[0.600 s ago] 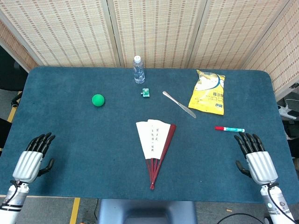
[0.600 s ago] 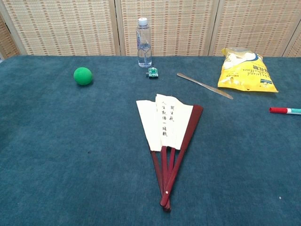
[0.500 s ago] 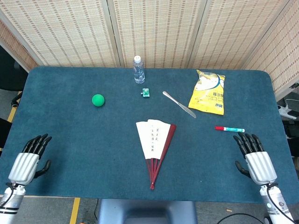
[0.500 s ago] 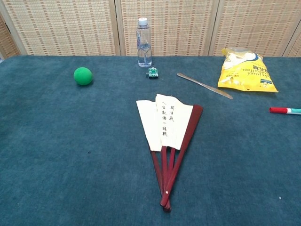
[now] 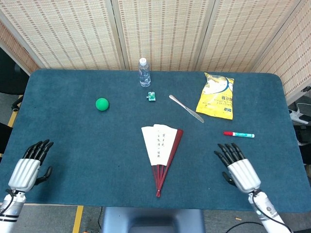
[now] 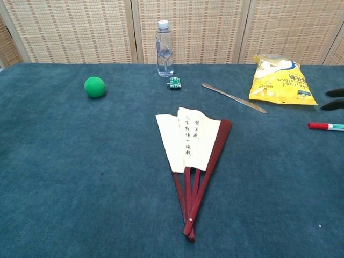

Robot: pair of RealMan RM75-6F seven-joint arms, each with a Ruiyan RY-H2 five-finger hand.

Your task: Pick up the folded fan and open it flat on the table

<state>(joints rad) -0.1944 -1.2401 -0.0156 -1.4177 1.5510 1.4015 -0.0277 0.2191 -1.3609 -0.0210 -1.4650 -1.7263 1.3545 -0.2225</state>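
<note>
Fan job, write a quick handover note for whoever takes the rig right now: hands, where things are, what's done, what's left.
Left hand: open, holding nothing, at the table's near left edge.
Right hand: open, holding nothing, fingers spread, right of the fan and clear of it.
Fan: flat at the table's centre, only partly spread, pivot toward the robot.
Done: no hand is on the fan.
Left: spread the fan fully and lay it flat.

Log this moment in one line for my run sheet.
fan: partly spread on table, untouched | left hand: open, table edge | right hand: open, beside fan
</note>
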